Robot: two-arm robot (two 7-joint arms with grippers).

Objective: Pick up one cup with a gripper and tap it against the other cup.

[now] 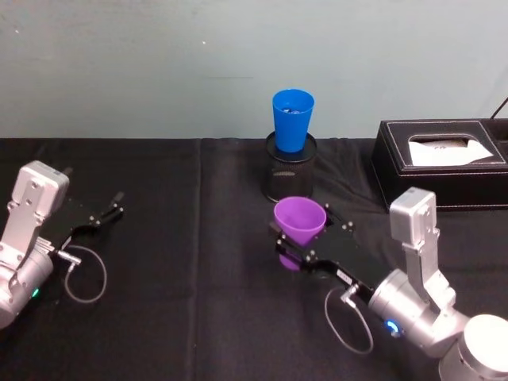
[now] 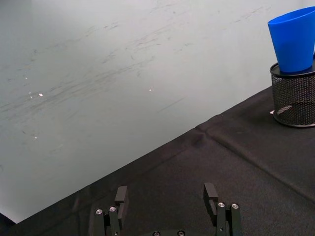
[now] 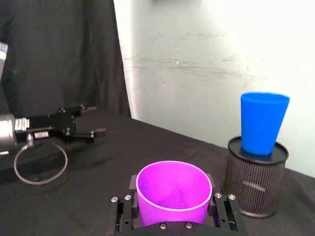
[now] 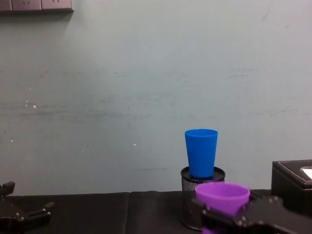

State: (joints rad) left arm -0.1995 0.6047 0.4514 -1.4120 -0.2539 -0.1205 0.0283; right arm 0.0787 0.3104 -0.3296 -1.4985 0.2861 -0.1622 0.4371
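Right gripper (image 1: 304, 236) clasps the smooth, tapered purple cup (image 1: 300, 218) — apparently lifted — near the blue cup (image 1: 292, 119) atop a mesh holder (image 1: 290, 171); left gripper (image 1: 107, 213) idle, spread apart.

We see a black wire-mesh pen holder (image 1: 290, 178) upright at mid-table, near the back edge, w/ a black tissue box (image 1: 464, 189) off to its right, white tissue (image 1: 456, 152) showing thru the top slot. A black cloth (image 1: 190, 262) covers the table; behind it we've got a pale grey-green wall (image 1: 159, 63), scuffed in places.
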